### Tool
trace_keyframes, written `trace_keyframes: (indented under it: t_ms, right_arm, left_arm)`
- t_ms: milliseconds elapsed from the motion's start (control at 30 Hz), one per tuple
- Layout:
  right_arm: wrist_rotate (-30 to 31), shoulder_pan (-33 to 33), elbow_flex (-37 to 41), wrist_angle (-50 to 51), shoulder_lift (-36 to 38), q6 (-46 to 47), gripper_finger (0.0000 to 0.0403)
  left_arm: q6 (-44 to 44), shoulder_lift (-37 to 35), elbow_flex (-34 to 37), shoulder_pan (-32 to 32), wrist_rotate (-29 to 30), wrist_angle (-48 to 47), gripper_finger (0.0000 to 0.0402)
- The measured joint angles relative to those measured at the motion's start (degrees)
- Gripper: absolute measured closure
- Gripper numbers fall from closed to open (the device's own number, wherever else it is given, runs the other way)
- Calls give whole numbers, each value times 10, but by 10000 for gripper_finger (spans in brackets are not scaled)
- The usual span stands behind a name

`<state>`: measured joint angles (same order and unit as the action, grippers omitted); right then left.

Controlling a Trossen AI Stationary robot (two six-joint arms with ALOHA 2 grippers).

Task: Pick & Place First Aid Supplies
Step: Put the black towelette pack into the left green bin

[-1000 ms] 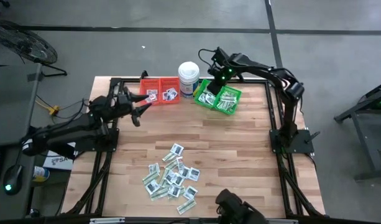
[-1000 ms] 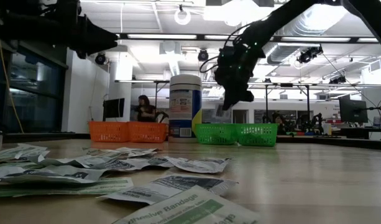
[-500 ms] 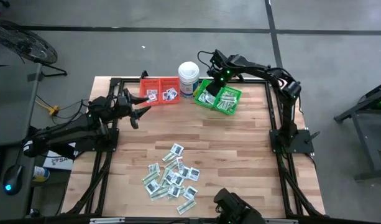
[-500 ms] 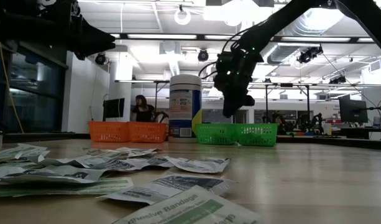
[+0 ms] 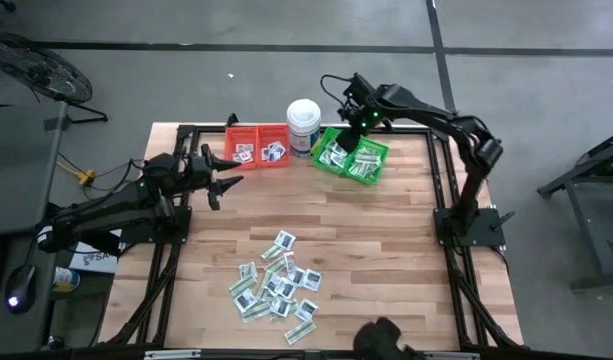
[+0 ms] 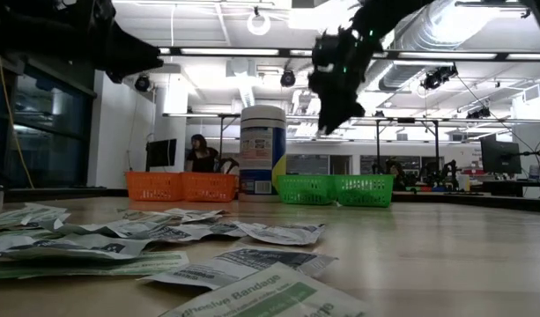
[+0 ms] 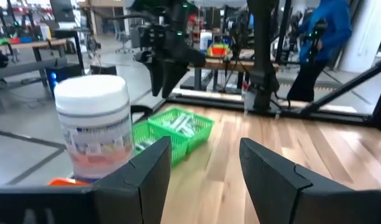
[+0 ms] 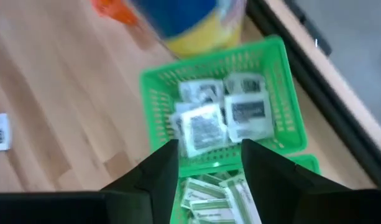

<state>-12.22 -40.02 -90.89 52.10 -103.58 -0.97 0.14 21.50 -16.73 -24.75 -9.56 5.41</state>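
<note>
Since a second ago your right gripper [image 5: 352,92] has risen from the green plastic mesh bin [image 5: 351,157], fingers parted and empty; the left gripper [image 5: 224,180] waits open near the red plastic bin [image 5: 257,145].

Low view: your pile of flat white and green-striped first aid packets [image 6: 146,242] lies pointing every way, cut off at the edge.

Right wrist view: square white packets [image 8: 206,127] lie blurred in the bin, long strips beside them.

Wooden table [image 5: 386,230], loose packets [image 5: 276,285], red bin [image 5: 256,146], green bin [image 5: 352,156], white tub [image 5: 303,124]
</note>
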Motion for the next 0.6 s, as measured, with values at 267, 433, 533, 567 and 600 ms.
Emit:
trace_keyframes:
  t_ms: [267, 433, 533, 567, 600]
  right_arm:
    - [2, 20, 0, 5, 81, -20, 251]
    - [2, 37, 0, 31, 120, -50, 256]
    - [4, 48, 0, 58, 140, -74, 256]
    - [4, 51, 0, 66, 146, -78, 256]
    - [3, 55, 0, 72, 152, -81, 256]
  left_arm:
    - [-15, 31, -29, 0, -12, -78, 216]
    - [-36, 97, -38, 29, -40, -85, 216]
    - [-65, 151, -42, 77, -6, -87, 216]
    - [-82, 169, -44, 93, 8, -86, 216]
    - [-98, 186, -47, 110, 22, -86, 216]
